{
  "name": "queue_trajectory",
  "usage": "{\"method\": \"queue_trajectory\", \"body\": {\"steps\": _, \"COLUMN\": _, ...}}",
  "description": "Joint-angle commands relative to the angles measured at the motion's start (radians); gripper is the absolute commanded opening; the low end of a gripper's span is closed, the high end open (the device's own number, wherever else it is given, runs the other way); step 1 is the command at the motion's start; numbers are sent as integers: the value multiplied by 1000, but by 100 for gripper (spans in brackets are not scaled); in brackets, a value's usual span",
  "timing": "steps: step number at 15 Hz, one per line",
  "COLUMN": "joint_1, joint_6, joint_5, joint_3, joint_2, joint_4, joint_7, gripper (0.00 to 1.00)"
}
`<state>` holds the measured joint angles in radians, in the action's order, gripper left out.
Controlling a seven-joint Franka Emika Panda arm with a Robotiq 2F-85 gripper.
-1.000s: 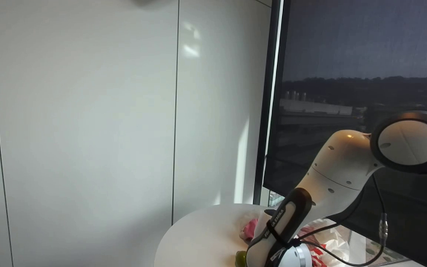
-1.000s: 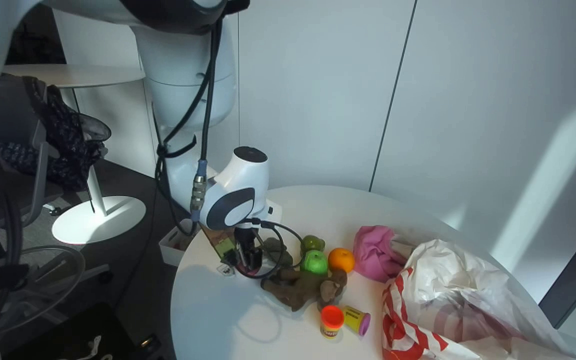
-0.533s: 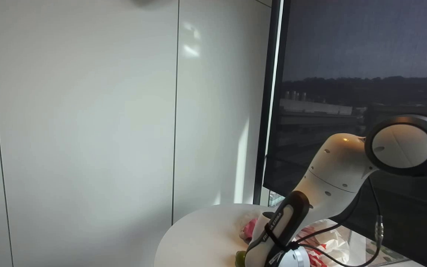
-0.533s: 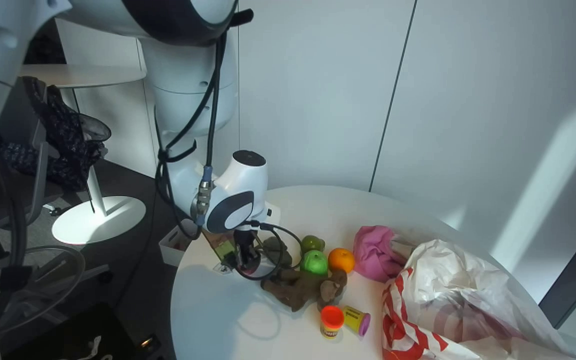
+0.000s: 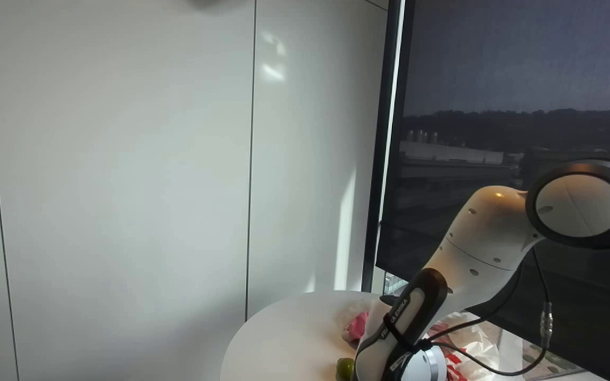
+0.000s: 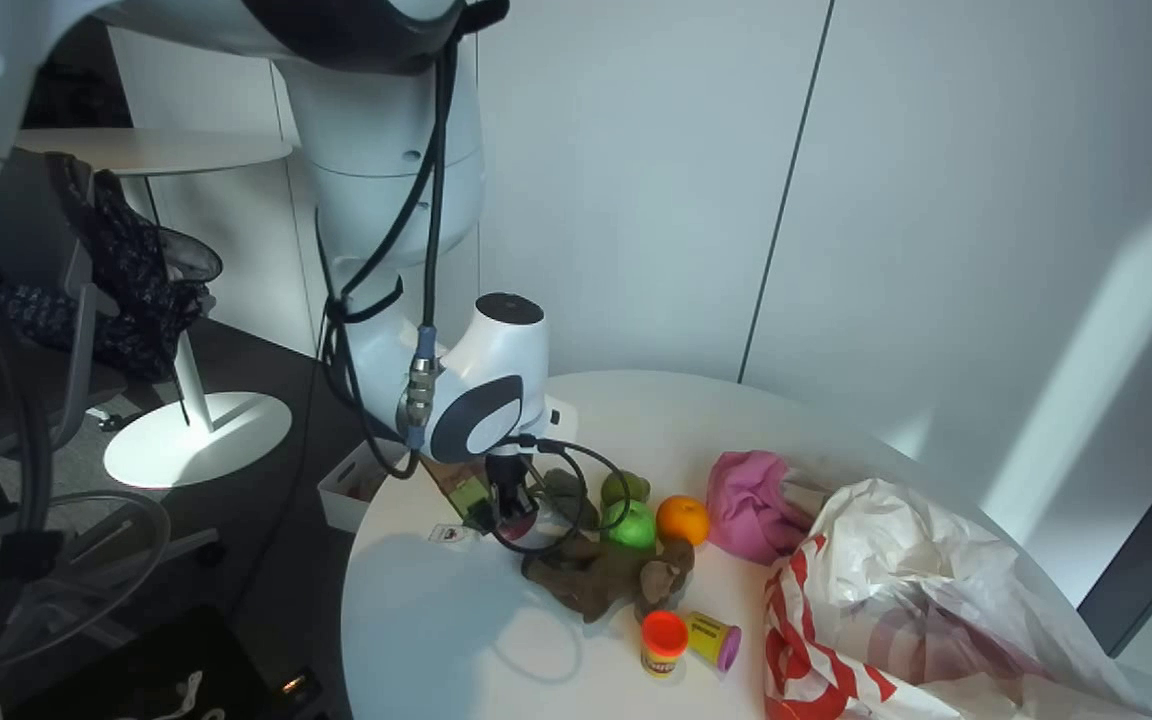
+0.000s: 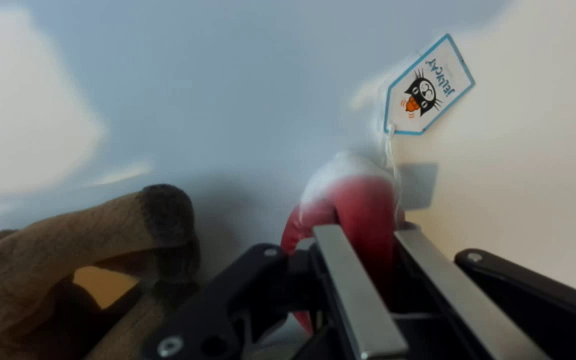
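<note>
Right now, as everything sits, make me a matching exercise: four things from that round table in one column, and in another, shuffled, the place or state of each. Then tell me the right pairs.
Things:
1. red toy
2. orange
3. red-lidded tub
4. purple-lidded tub

Place or state:
A. standing upright
B. between the jaws of the gripper
C. lying on its side
D. between the bright green fruit and the pink cloth

Pairs: 1-B, 2-D, 3-A, 4-C.

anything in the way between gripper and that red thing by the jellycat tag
Nothing visible: in the wrist view the gripper has its fingers on either side of the red thing, seemingly pinching it. The brown plush and the tag both lie outside that gap.
</note>
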<state>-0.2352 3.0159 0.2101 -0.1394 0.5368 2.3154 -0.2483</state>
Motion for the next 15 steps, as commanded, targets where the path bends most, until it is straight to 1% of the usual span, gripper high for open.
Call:
{"method": "queue_trajectory", "body": {"steps": 1, "joint_1": 18, "joint_6": 66, "joint_5": 6, "joint_3": 6, "joint_2": -145, "joint_4": 66, "joint_7": -8, "gripper": 6}}
{"method": "queue_trajectory", "body": {"steps": 2, "joint_1": 19, "joint_6": 97, "joint_5": 8, "joint_3": 22, "joint_2": -185, "joint_4": 77, "joint_7": -20, "gripper": 6}}
{"method": "queue_trajectory", "body": {"steps": 3, "joint_1": 33, "joint_6": 107, "joint_5": 18, "joint_3": 23, "joint_2": -223, "joint_4": 82, "joint_7": -26, "gripper": 7}}
{"method": "queue_trajectory", "body": {"steps": 4, "joint_1": 52, "joint_6": 107, "joint_5": 33, "joint_3": 25, "joint_2": -264, "joint_4": 83, "joint_7": -36, "gripper": 7}}
{"method": "queue_trajectory", "body": {"steps": 6, "joint_1": 47, "joint_6": 127, "joint_5": 25, "joint_3": 84, "joint_2": -325, "joint_4": 84, "joint_7": -59, "gripper": 6}}
{"method": "queue_trajectory", "body": {"steps": 7, "joint_1": 38, "joint_6": 135, "joint_5": 13, "joint_3": 131, "joint_2": -354, "joint_4": 82, "joint_7": -69, "gripper": 9}}
{"method": "queue_trajectory", "body": {"steps": 11, "joint_1": 37, "joint_6": 204, "joint_5": -20, "joint_3": 297, "joint_2": -415, "joint_4": 86, "joint_7": -99, "gripper": 9}}
{"method": "queue_trajectory", "body": {"steps": 13, "joint_1": 29, "joint_6": 260, "joint_5": -34, "joint_3": 399, "joint_2": -410, "joint_4": 89, "joint_7": -108, "gripper": 9}}
{"method": "queue_trajectory", "body": {"steps": 15, "joint_1": 21, "joint_6": 325, "joint_5": -5, "joint_3": 488, "joint_2": -382, "joint_4": 88, "joint_7": -104, "gripper": 9}}
